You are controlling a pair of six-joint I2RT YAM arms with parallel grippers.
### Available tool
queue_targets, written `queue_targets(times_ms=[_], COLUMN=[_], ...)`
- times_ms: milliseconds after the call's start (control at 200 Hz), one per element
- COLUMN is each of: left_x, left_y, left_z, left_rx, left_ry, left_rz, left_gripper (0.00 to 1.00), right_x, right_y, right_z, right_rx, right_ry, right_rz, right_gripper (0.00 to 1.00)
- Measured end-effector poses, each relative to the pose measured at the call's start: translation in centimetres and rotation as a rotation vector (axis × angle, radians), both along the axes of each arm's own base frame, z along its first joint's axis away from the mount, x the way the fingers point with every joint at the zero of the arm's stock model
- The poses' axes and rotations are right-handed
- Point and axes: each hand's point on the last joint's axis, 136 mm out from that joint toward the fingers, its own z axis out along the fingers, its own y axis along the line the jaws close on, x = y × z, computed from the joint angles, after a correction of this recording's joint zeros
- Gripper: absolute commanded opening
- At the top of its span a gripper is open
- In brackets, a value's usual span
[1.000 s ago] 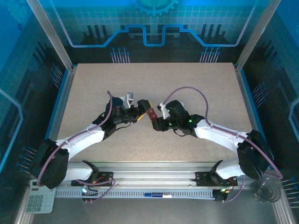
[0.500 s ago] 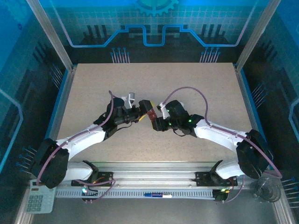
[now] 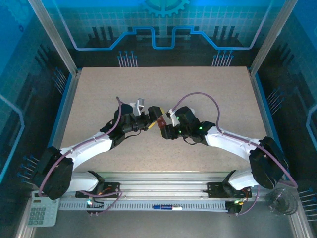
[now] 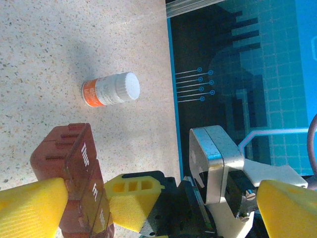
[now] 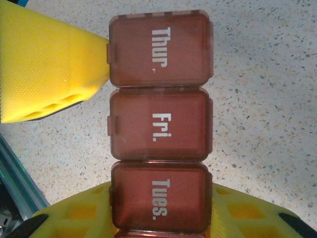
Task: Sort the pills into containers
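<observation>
**Right tool clamped on the pill strip, left tool spread wide at its free end**

The right tool [image 5: 161, 218] is clenched on the containers [image 5: 161, 124], a dark reddish-brown strip of lidded boxes. Its yellow fingers [image 5: 74, 215] press in from both sides at the box marked "Tues." The strip runs away from that grip in a straight row, with "Fri." next and "Thur." at the free end. All three lids in sight are down.

The left tool [image 3: 152, 118] is released, its jaws set far apart. In the left wrist view the "Thur." end of the strip sits between them, close against one yellow finger and well apart from the other. In the right wrist view that nearer finger [image 5: 44, 74] comes in from the side, and its tip seems to touch the edge of the "Thur." lid, though the contact is hard to confirm.

From above, the two tools meet nose to nose near the middle of the speckled counter [image 5: 257, 99], with the strip between them.

Beyond the strip, a small white bottle [image 4: 111, 89] with an orange band stands upright on the counter, apart from both tools.
</observation>
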Motion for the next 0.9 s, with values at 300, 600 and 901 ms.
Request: queue_targets(times_ms=[300, 600, 901], left_x=[0.3, 1.3, 1.4], left_y=[-0.6, -1.1, -2.2], left_z=[0.3, 0.5, 3.9], left_rx=[-0.002, -0.057, -0.175], left_ry=[-0.002, 0.014, -0.067], left_rz=[0.004, 0.043, 0.031], left_gripper=[0.99, 0.99, 0.99], right_x=[0.2, 0.9, 0.8], right_y=[-0.2, -0.6, -0.4], right_z=[-0.2, -0.4, -0.7], right_rx=[0.001, -0.003, 0.003], right_ry=[0.008, 0.010, 0.021], right_rz=[-0.016, -0.044, -0.031], right_gripper=[0.27, 0.27, 0.27])
